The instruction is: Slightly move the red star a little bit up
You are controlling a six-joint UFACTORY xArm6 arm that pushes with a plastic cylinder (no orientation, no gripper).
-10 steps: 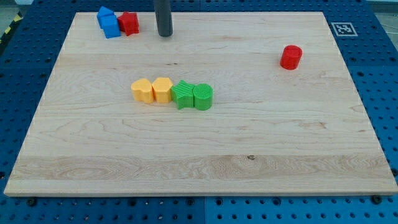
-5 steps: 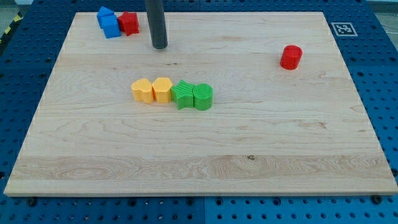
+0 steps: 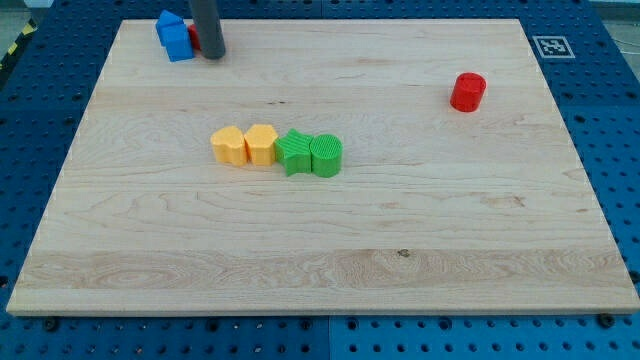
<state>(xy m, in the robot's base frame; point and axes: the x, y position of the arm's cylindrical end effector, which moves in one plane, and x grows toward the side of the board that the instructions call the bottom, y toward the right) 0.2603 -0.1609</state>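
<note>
Camera view: we have swung my tip (image 3: 212, 56) from the right onto the red star (image 3: 196, 37) beside the blue block (image 3: 174, 36), hiding most of it; no fingers exist, so nothing is grasped, and the upward nudge can begin

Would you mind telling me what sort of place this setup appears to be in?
Probably a robotics lab bench: a wooden board on a blue perforated table, a fiducial marker at its corner, and my tip beside the red star.
</note>
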